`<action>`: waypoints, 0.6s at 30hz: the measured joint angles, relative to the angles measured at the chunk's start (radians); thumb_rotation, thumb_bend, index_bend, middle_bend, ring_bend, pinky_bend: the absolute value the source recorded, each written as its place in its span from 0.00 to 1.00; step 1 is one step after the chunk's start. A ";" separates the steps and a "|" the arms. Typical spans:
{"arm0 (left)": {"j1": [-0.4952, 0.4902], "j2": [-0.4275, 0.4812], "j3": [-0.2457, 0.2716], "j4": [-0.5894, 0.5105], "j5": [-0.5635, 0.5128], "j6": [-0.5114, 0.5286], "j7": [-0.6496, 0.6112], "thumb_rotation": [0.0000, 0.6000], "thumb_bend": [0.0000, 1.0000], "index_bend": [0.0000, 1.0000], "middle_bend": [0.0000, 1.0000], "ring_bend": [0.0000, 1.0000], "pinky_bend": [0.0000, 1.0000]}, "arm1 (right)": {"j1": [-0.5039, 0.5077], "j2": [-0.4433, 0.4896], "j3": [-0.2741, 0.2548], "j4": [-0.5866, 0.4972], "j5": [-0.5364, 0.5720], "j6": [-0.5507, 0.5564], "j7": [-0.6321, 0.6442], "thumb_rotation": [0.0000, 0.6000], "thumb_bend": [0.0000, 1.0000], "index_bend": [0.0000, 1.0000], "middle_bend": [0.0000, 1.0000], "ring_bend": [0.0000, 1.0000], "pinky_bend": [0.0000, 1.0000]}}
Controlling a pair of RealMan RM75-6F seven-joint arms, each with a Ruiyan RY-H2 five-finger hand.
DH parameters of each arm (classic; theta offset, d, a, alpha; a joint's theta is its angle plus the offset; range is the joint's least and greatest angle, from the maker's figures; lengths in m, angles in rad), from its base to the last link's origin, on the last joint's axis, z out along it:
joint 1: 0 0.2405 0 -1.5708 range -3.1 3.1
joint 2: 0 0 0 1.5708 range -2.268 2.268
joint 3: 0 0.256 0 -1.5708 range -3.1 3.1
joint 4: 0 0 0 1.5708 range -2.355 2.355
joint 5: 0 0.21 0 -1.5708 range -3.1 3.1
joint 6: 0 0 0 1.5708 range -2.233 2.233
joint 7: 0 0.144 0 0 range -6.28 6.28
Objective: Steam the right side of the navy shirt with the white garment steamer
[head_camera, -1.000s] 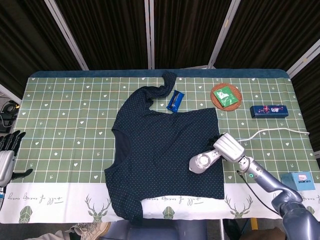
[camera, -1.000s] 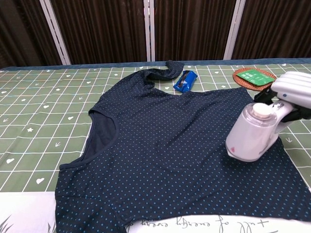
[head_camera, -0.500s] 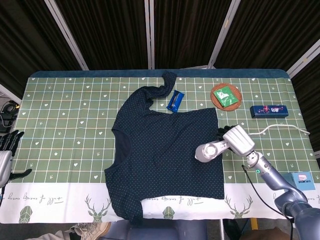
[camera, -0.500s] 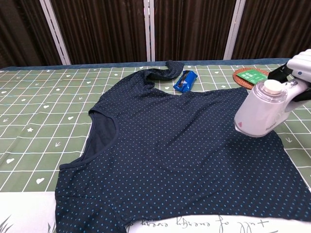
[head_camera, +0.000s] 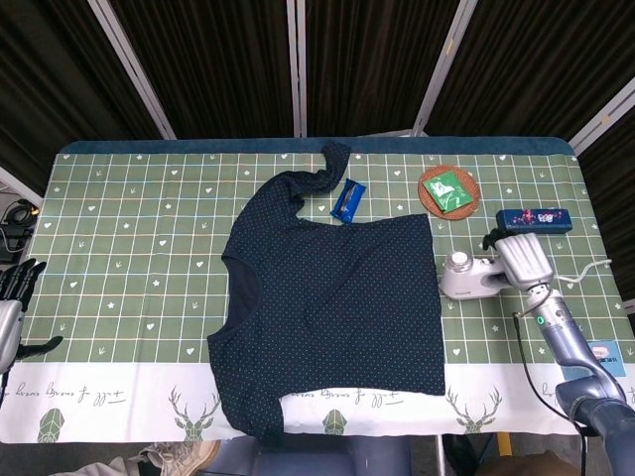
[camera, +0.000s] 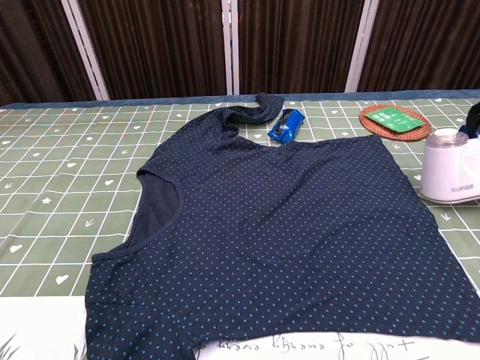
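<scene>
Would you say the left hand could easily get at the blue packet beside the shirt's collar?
Probably not: the left hand sits off the table's left edge, and the blue packet lies far across beyond the shirt.

The left hand (head_camera: 12,297) is cut by the head view's left edge; chest view crops the white garment steamer (camera: 450,175) at right.

- "SUPOR" reads in grey letters on the white garment steamer (camera: 450,175), standing just right of the shirt.
- Cursive script on the tablecloth's white border (camera: 300,345) is illegible.
</scene>
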 measured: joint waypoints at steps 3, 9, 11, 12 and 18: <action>0.000 0.000 -0.001 -0.001 -0.003 -0.001 0.000 1.00 0.00 0.00 0.00 0.00 0.00 | -0.002 0.016 0.016 -0.026 0.034 -0.055 -0.044 1.00 0.16 0.01 0.00 0.02 0.18; -0.001 0.000 0.000 -0.002 -0.003 -0.004 0.001 1.00 0.00 0.00 0.00 0.00 0.00 | -0.006 0.066 0.031 -0.114 0.055 -0.085 -0.103 1.00 0.08 0.00 0.00 0.00 0.07; -0.001 0.001 0.000 -0.002 -0.002 -0.003 -0.001 1.00 0.00 0.00 0.00 0.00 0.00 | -0.012 0.087 0.034 -0.155 0.055 -0.070 -0.118 1.00 0.07 0.00 0.00 0.00 0.05; 0.000 0.001 0.000 -0.003 -0.001 -0.003 -0.002 1.00 0.00 0.00 0.00 0.00 0.00 | -0.015 0.097 0.036 -0.175 0.055 -0.061 -0.123 1.00 0.05 0.00 0.00 0.00 0.04; 0.005 0.010 0.001 -0.011 0.014 0.008 -0.014 1.00 0.00 0.00 0.00 0.00 0.00 | -0.051 0.203 0.043 -0.383 0.059 0.000 -0.172 1.00 0.00 0.00 0.00 0.00 0.00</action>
